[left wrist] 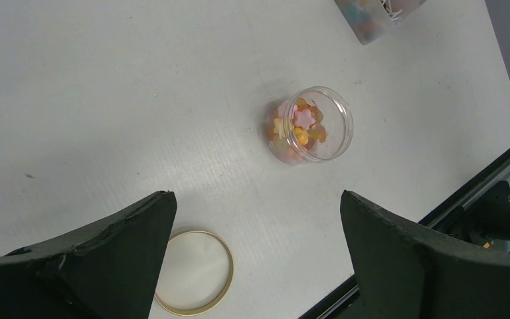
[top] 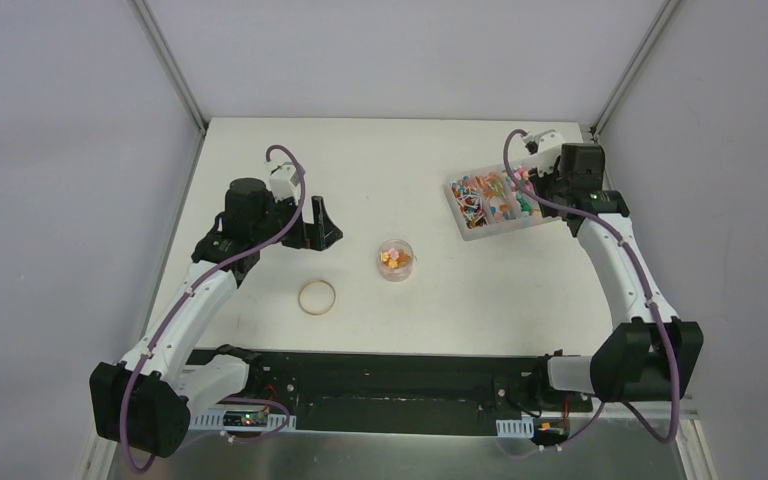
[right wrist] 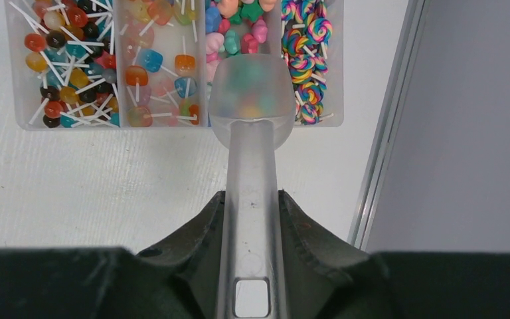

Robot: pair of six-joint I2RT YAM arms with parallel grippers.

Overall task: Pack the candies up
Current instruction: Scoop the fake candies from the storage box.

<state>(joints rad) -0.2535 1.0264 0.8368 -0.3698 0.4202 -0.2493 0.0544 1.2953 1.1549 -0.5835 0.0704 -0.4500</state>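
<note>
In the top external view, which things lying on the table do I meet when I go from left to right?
tan ring → clear jar with a few candies inside → divided box

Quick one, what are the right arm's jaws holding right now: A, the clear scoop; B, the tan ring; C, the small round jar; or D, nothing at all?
A: the right wrist view shows the jaws shut on the handle of the clear scoop, with its bowl at the near edge of the divided candy box.
</note>
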